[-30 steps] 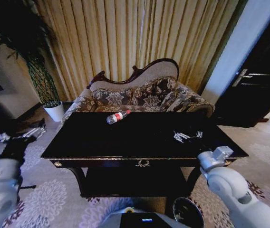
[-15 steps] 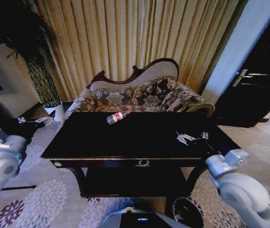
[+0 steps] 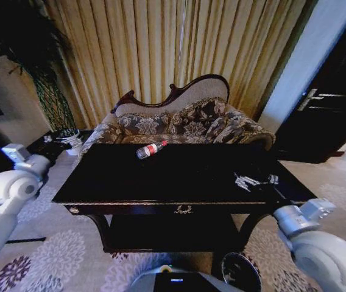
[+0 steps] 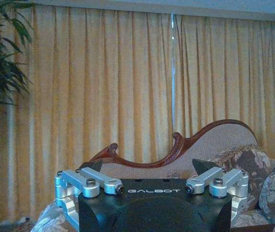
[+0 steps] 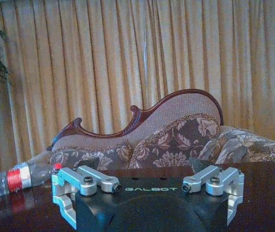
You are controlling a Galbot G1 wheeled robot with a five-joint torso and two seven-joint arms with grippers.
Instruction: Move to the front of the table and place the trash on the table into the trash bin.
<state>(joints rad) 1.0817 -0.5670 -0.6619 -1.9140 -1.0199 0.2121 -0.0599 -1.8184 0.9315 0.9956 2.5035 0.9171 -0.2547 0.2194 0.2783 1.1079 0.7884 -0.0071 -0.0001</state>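
The dark glossy table point(image 3: 179, 176) stands right in front of me, its gold ornament point(image 3: 183, 209) facing me. A clear plastic bottle with a red label point(image 3: 150, 149) point(image 5: 11, 180) lies on its side near the table's far edge, left of centre. My right gripper point(image 3: 255, 181) point(image 5: 145, 164) hovers open and empty over the table's right front part, pointing toward the sofa. Off the table's left end, beside the plant pot, my left gripper point(image 3: 60, 139) point(image 4: 147, 166) is raised, also open and empty. The round trash bin point(image 3: 240, 271) sits on the floor below the table's right front, close to my base.
A patterned sofa point(image 3: 179, 125) with a carved wooden back stands directly behind the table, in front of gold curtains. A white plant pot point(image 3: 72, 141) and tall plant are at the left. A dark door point(image 3: 331, 103) is at the right. Patterned carpet surrounds the table.
The left gripper has moved farther from me toward the plant pot. The right gripper has slid rightward over the table. The bottle has not moved.
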